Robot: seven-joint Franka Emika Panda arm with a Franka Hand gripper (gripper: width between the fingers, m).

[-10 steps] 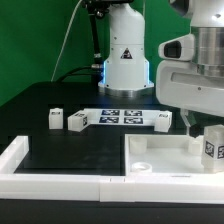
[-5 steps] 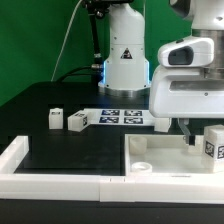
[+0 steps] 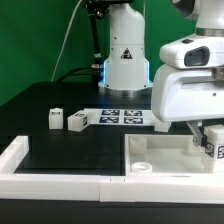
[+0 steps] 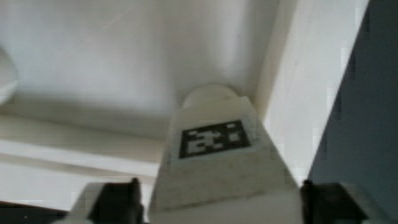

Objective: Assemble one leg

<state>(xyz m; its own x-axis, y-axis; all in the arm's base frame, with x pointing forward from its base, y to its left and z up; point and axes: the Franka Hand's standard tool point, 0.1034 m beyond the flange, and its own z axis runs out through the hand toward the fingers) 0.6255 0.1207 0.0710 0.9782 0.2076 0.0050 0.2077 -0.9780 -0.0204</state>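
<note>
We see the fingers point(image 4: 118, 203) closing on the leg point(image 4: 217, 150). It stands at the square piece point(image 3: 165, 150), lower right of the exterior view. Risk: a tilted leg could miss its corner hole and jam.

Leg point(image 4: 217, 150) white – black-and-white square marker; table point(image 3: 70, 150) black.

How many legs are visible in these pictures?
4: three legs are on the black table beside the marker board; one leg sits at the gripper. Others may be hidden.

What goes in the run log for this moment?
gripper: closing on leg | position: over large white square piece | three legs loose on table | marker board behind
</note>
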